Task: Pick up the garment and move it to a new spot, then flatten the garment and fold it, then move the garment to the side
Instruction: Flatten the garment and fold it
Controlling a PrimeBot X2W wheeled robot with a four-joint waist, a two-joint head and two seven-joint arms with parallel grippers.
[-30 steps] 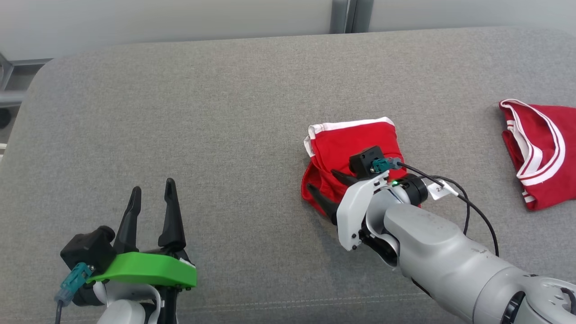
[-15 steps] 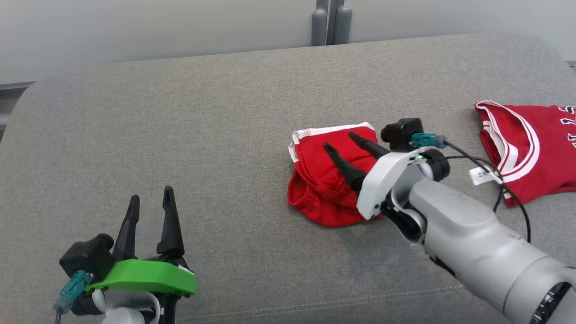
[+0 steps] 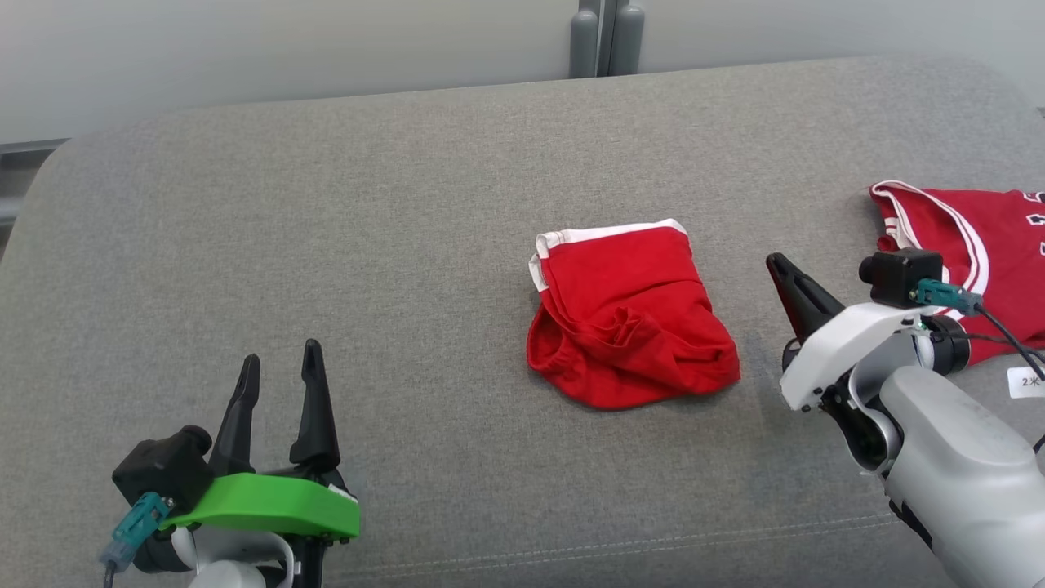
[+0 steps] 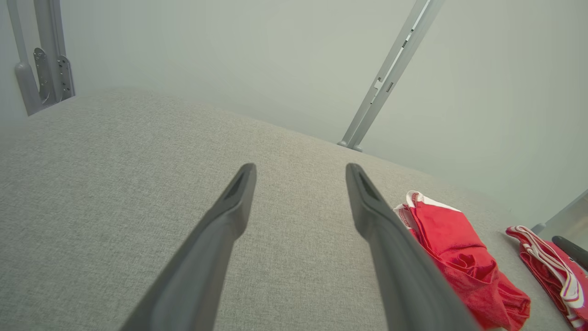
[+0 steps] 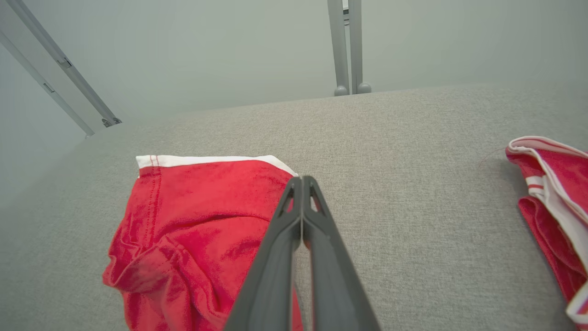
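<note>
the right gripper [image 3: 777, 265] has pulled back off the folded red cloth garment with white trim [image 3: 629, 318] and now sits just to its right, apart from it, its two dark fingers pressed together on nothing. the garment lies near the middle of the grey woven fabric surface [image 3: 326, 245]. the left gripper [image 3: 281, 353] hovers well to the garment's left, fingers spread, empty. a red jersey with white stripes [image 3: 955, 237] lies at the right edge.
</note>
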